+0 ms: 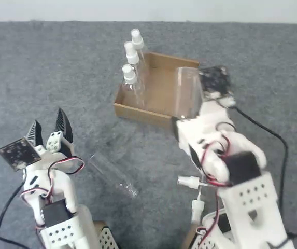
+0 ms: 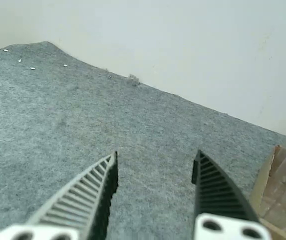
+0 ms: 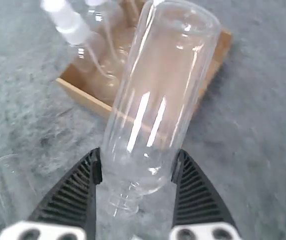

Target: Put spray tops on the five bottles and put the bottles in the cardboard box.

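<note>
My right gripper (image 3: pixel 138 160) is shut on a clear bottle (image 3: pixel 157 85) with no spray top, its neck pointing back toward the wrist. In the high view this bottle (image 1: pixel 187 93) hangs over the right part of the cardboard box (image 1: pixel 161 91). Three bottles with white spray tops (image 1: pixel 130 78) stand along the box's left side. Another bare bottle (image 1: pixel 112 174) lies on the carpet in front of the box. Two loose spray tops (image 1: pixel 189 181) lie by the right arm's base. My left gripper (image 1: pixel 48 118) stands open over the carpet at the left, holding nothing.
Grey carpet covers the whole work surface. The box's edge (image 2: pixel 270 190) shows beside my open left gripper (image 2: pixel 156 157) in the left wrist view. A pale wall runs along the far side. Open carpet lies between the left arm and the box.
</note>
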`<act>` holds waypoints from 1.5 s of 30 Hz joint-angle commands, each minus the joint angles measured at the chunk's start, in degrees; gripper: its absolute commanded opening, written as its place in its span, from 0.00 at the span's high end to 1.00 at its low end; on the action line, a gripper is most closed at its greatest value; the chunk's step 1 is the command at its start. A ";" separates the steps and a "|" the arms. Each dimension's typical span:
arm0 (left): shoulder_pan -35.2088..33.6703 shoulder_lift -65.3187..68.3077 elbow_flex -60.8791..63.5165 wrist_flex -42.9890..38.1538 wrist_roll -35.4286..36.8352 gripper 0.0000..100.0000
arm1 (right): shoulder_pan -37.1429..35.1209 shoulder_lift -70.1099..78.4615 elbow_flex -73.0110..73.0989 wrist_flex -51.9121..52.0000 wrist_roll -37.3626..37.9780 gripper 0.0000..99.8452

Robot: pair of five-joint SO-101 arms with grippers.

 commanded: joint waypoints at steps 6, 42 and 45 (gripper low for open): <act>0.00 -0.97 -0.66 -2.02 -0.53 0.77 | 9.63 -10.86 6.59 3.21 -4.84 0.98; 1.93 -0.97 -0.40 -1.85 -2.90 0.77 | 17.63 -10.24 18.99 -0.22 -23.74 0.99; 1.93 -0.97 -0.40 -1.85 -2.90 0.77 | 17.71 -5.32 18.64 -1.71 -23.91 0.99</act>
